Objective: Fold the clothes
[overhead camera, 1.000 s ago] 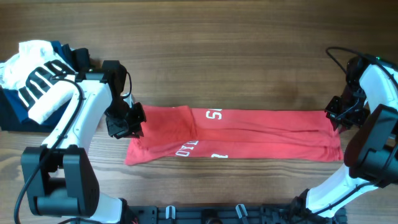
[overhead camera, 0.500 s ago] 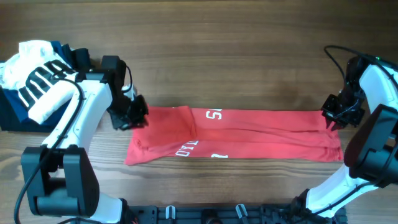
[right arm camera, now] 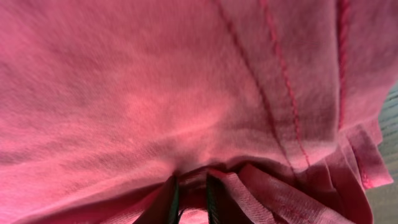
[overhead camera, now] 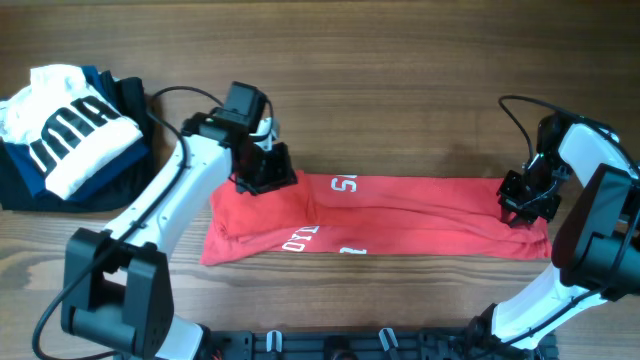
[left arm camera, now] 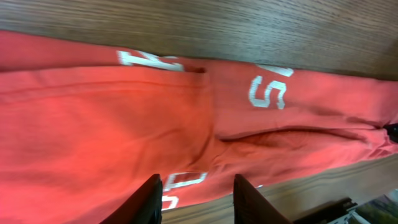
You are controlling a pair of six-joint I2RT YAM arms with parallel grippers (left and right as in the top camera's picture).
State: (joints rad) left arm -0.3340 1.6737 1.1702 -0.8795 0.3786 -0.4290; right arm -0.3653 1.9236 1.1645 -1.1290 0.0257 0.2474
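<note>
T-shirt [overhead camera: 400,215] lies near the front of the table [overhead camera: 400,90] as a long red strip, already folded lengthwise, with bits of white lettering showing.

A second ago the left gripper [overhead camera: 268,172] sat closed at the strip's left end. It has since swung inward to the back edge, and its jaws have parted. The wrist view shows the fingers [left arm camera: 152,198] apart above the cloth with nothing between them.

The right gripper [overhead camera: 522,203] has edged slightly inward over the right end. Its jaws stand nearly together with red fabric below and between them, not yet gripped. The strip itself has barely shifted.

The left side looks released and that arm seems to be seeking a fresh hold. With the right end not yet gripped, the crosswise fold probably comes next and is not yet begun.
</note>
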